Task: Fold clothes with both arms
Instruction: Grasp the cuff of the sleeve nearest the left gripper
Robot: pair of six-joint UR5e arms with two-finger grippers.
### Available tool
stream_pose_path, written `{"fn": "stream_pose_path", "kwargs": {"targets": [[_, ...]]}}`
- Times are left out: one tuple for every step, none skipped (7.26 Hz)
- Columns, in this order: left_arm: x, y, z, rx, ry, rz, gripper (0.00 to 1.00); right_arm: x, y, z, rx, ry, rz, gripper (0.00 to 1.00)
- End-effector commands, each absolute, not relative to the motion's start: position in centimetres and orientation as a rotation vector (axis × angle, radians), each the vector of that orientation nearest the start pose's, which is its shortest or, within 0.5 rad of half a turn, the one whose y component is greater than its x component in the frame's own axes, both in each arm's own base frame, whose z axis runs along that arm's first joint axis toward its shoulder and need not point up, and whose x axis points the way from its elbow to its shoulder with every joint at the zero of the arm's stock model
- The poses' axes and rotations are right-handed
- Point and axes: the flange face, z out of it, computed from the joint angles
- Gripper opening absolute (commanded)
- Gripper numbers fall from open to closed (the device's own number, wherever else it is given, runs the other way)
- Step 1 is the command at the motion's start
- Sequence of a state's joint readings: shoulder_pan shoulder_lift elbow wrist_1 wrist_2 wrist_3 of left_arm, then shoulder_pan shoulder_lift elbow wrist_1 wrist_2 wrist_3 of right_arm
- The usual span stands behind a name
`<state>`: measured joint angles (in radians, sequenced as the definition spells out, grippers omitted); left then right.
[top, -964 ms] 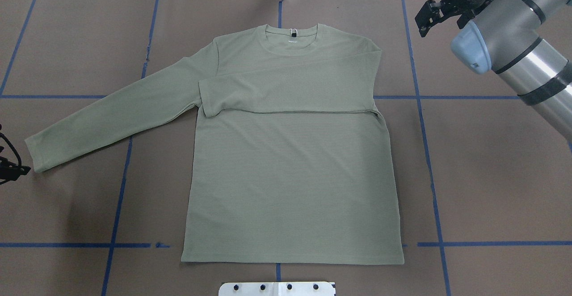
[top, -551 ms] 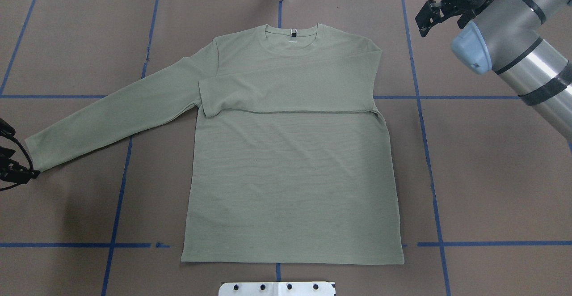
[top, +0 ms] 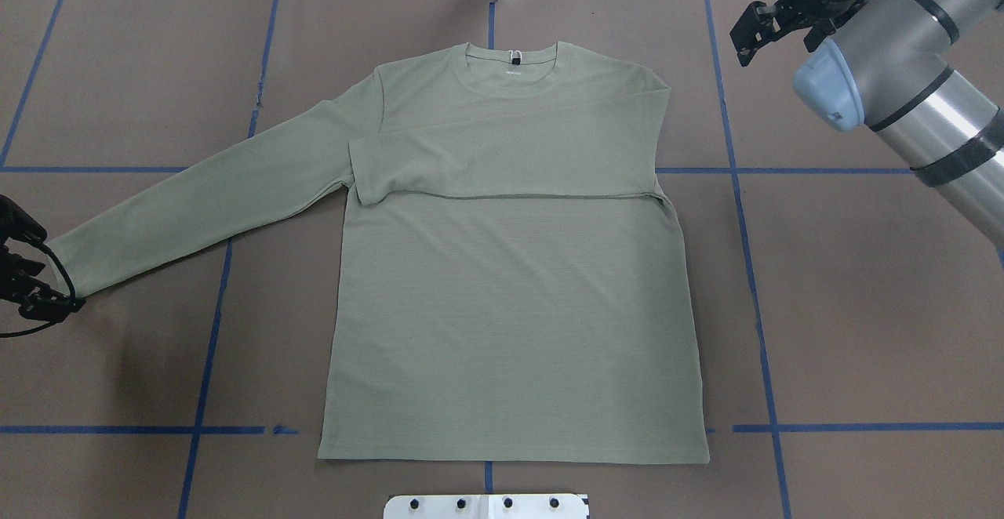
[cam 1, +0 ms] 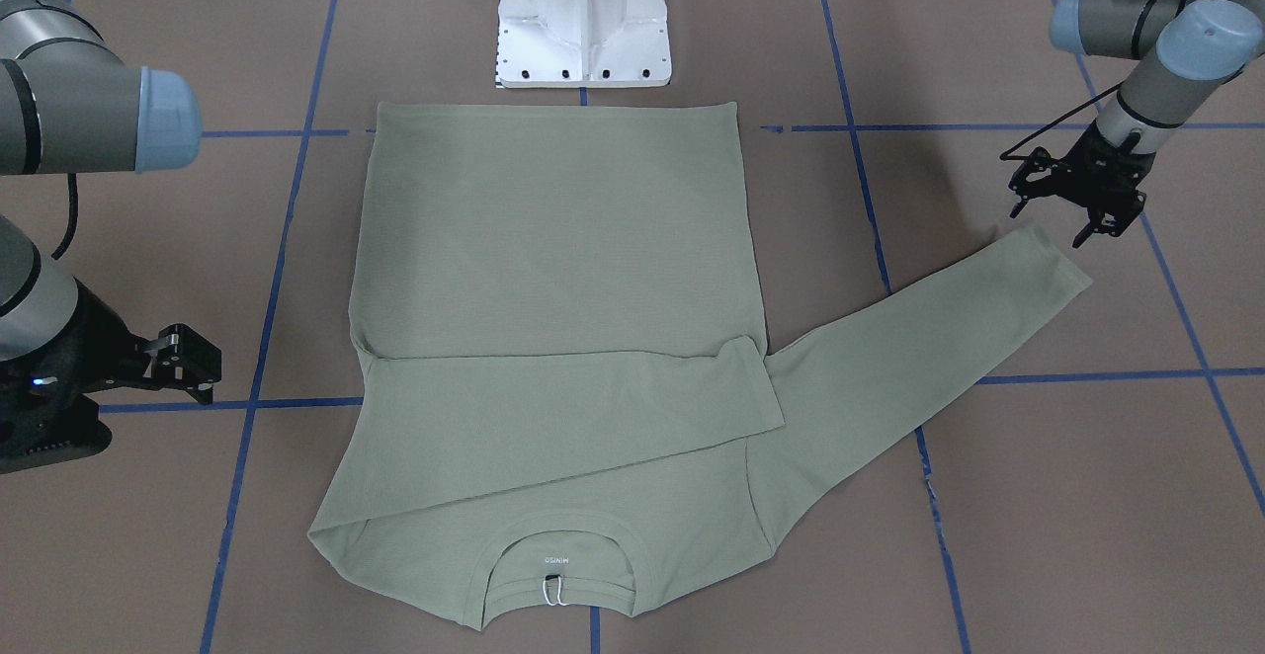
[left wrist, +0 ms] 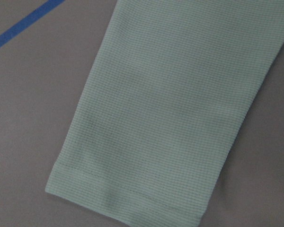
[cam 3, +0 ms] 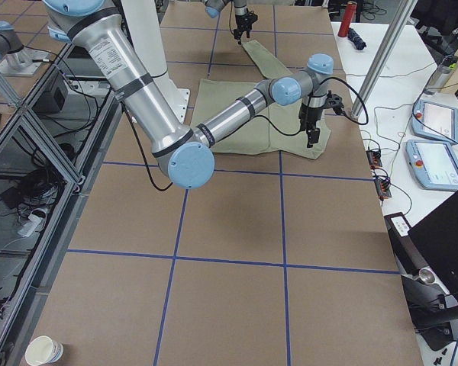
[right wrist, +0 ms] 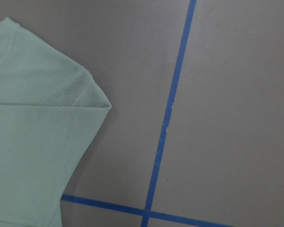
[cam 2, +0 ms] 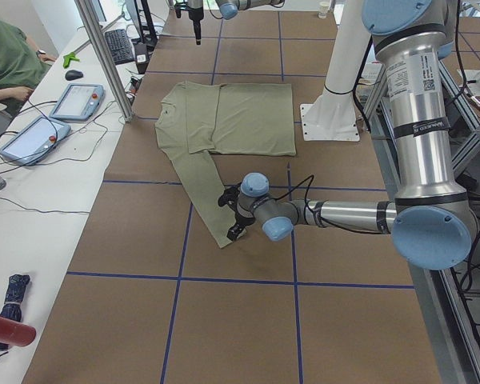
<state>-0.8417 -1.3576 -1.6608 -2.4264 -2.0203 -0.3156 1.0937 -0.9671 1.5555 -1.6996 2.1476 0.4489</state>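
Observation:
The clothes are one sage-green long-sleeved shirt lying flat, collar at the far side. One sleeve is folded across the chest. The other sleeve stretches out to the left of the overhead view. My left gripper stands open right at that sleeve's cuff, fingers either side of its end, as the front view shows. The left wrist view looks straight down on the cuff. My right gripper hangs open off the shirt, beyond its far right shoulder.
The table is covered in brown paper with blue tape lines. The white pedestal base stands at the shirt's hem side. A person sits at a side desk with tablets. A paper cup stands on the floor-side corner.
My left gripper has come in from the left edge and up to the end of the outstretched sleeve's cuff. The right arm has hardly moved, and the shirt lies as before.

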Motion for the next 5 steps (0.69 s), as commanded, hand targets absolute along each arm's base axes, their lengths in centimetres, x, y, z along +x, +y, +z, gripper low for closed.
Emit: {"fn": "stream_pose_path", "kwargs": {"targets": [[22.70,-38.37,62.75,0.412,0.740,0.563,0.93,-24.94,-65.22,32.59,0.145,-0.706,-0.160,1.00],[22.70,-38.37,62.75,0.412,0.740,0.563,0.79,-24.94,-65.22,32.59,0.145,-0.706,-0.160,1.00],[22.69,-38.38,62.76,0.413,0.738,0.563,0.45,-24.94,-65.22,32.59,0.145,-0.706,-0.160,1.00],[22.69,-38.38,62.76,0.413,0.738,0.563,0.06,-25.04,-65.18,32.59,0.144,-0.707,-0.159,1.00],[22.69,-38.38,62.76,0.413,0.738,0.564,0.00,-25.04,-65.18,32.59,0.143,-0.707,-0.157,1.00]]}}
